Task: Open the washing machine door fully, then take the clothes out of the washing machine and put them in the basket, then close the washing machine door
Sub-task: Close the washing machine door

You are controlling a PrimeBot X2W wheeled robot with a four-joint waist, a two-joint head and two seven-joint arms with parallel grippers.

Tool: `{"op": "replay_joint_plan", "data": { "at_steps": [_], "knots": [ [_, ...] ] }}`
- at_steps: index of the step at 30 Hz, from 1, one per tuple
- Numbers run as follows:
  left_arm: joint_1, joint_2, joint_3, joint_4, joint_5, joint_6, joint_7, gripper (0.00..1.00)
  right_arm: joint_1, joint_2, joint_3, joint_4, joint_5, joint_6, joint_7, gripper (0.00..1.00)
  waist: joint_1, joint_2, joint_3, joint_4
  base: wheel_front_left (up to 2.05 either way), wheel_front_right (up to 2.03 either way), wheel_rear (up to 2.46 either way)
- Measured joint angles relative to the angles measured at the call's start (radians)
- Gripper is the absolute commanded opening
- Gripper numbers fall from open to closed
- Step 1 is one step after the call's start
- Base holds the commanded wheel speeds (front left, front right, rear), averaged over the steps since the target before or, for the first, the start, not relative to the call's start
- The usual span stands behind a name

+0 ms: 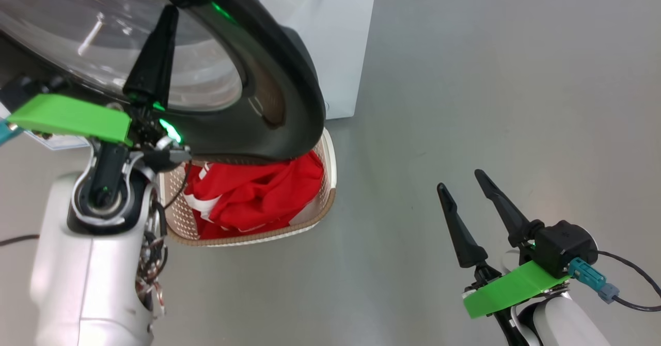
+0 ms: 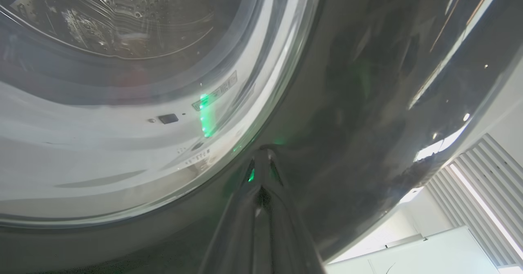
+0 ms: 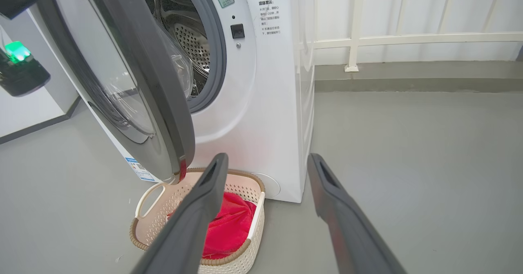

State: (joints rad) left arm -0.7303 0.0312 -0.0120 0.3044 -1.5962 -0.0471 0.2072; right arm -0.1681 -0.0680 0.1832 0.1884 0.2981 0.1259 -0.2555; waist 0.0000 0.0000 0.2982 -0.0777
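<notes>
The washing machine door (image 1: 289, 77), glossy black with a clear bulging window, stands partly open from the white washing machine (image 3: 265, 102). My left gripper (image 1: 169, 13) is shut, and its tips (image 2: 263, 155) rest against the door's outer face (image 2: 367, 102), where the glass meets the black rim. Under the door's lower edge sits the cream basket (image 1: 320, 206) with the red-and-white clothes (image 1: 258, 191) piled inside. The right wrist view looks at the steel drum (image 3: 192, 41), the basket (image 3: 253, 225) and the clothes (image 3: 231, 221). My right gripper (image 1: 459, 179) hangs open and empty over the floor, right of the basket.
Bare grey floor spreads right of the machine. A white railing (image 3: 408, 41) and wall close the back. A white panel (image 3: 24, 110) stands left of the door. A dark cable (image 1: 630, 284) trails from my right wrist.
</notes>
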Motion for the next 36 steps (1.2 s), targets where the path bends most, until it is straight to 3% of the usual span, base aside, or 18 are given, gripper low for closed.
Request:
{"op": "replay_joint_plan", "data": {
  "at_steps": [25,36],
  "knots": [
    [-0.245,-0.001,0.003,0.189,-0.008,-0.045,-0.047,0.00,-0.060,0.004,0.029,0.002,0.000,0.000,0.000,1.00,0.0000,0.0000,0.096,-0.029,0.00,0.00,0.00],
    [-0.248,-0.002,0.003,0.233,-0.001,-0.061,-0.057,0.00,-0.069,0.005,0.021,0.012,0.001,0.000,0.000,1.00,0.0000,0.0000,0.080,-0.034,0.00,0.00,0.00]
  ]
}}
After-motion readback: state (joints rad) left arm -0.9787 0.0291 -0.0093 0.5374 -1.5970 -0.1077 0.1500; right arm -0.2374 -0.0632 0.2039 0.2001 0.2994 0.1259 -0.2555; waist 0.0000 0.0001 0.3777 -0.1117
